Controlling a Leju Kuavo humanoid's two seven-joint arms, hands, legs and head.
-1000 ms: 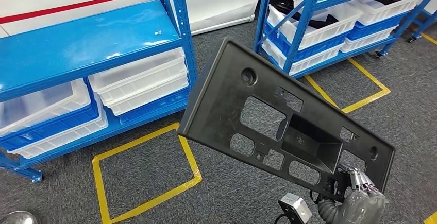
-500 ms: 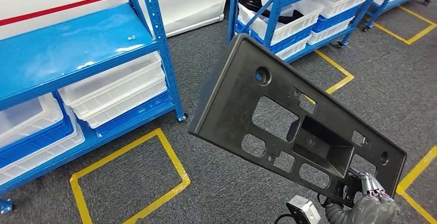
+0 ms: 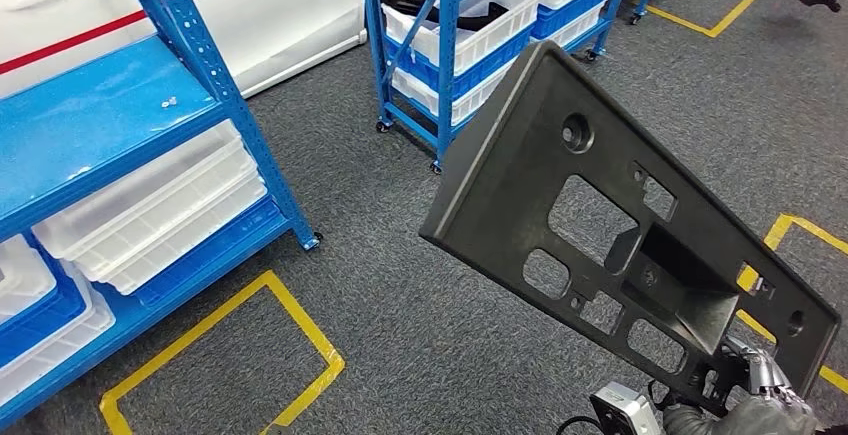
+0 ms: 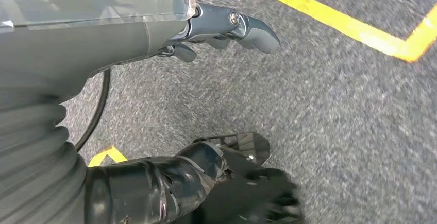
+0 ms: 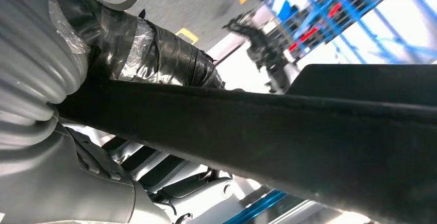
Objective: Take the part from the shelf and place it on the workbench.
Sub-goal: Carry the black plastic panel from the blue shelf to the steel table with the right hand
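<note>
Since a second earlier the whole head view had swung: the near blue shelf [image 3: 120, 125] slid toward the left of the frame, the second shelf [image 3: 450, 15] moved up to the top centre, and the camera, not the racks, had turned. The part [image 3: 620, 245], a black plastic panel with cut-outs, filled the centre and lower right of the frame, tilted, its lower right end gripped by the right hand [image 3: 760, 400]. In the right wrist view the panel's dark edge [image 5: 288, 126] crossed the hand [image 5: 77, 177]. Grey carpet [image 3: 400, 295] covered the floor, marked with yellow tape [image 3: 290, 355] at lower left. White bins [image 3: 160, 215] sat on the near shelf. The left hand [image 4: 170, 33] hung over the carpet with fingers [image 4: 252, 28] apart, holding nothing.
</note>
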